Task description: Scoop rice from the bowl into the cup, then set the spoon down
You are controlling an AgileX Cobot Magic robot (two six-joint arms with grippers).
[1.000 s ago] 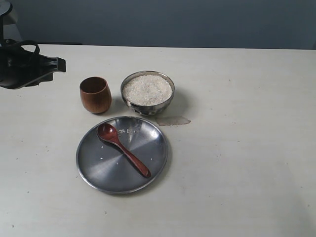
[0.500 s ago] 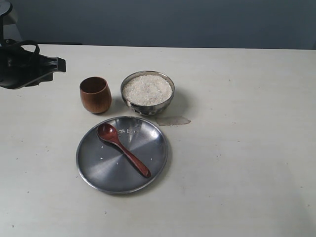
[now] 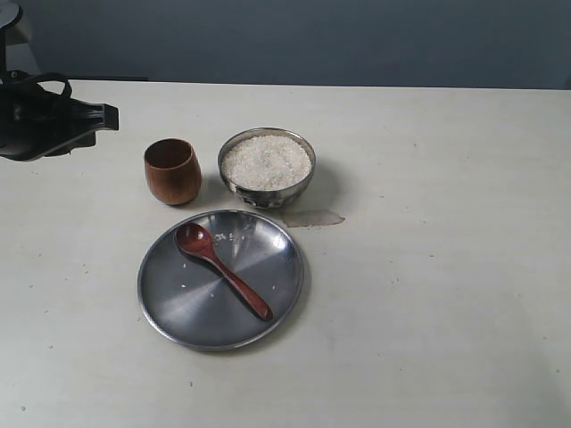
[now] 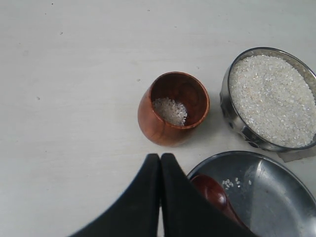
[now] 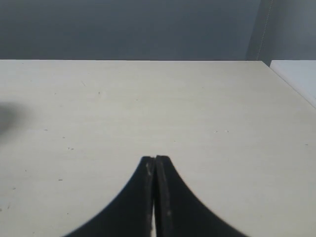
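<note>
The steel bowl (image 3: pixel 267 168) (image 4: pixel 266 101) is heaped with white rice (image 3: pixel 267 160) (image 4: pixel 274 98). Left of it stands the brown wooden cup (image 3: pixel 172 171) (image 4: pixel 173 108), with a little rice at its bottom. The reddish-brown spoon (image 3: pixel 223 271) (image 4: pixel 210 192) lies free on the flat steel plate (image 3: pixel 169 299) (image 4: pixel 276 197), a few loose grains beside it. My left gripper (image 3: pixel 109 117) (image 4: pixel 160 156) hangs shut and empty at the far left, away from the cup. The right gripper (image 5: pixel 155 158) is shut over bare table, out of the exterior view.
A small clear scrap (image 3: pixel 314 218) lies on the table right of the bowl. The pale table (image 3: pixel 446 267) stretches wide to the right. A dark wall runs behind the table's far edge.
</note>
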